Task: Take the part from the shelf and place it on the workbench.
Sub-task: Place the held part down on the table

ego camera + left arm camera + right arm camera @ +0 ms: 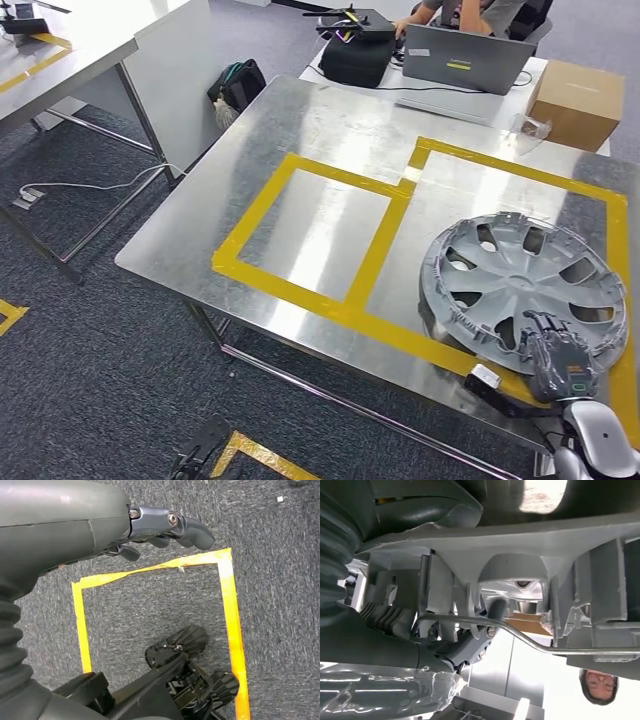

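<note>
My right hand grips the near rim of the grey plastic hubcap, fingers curled over its edge. The spoked round cap lies on the shiny metal workbench, inside the yellow tape square. My left hand hangs over grey carpet, fingers loosely apart, holding nothing.

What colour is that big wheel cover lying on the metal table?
Grey, the wheel cover is plain plastic grey all over; the head view shows it best.
</note>
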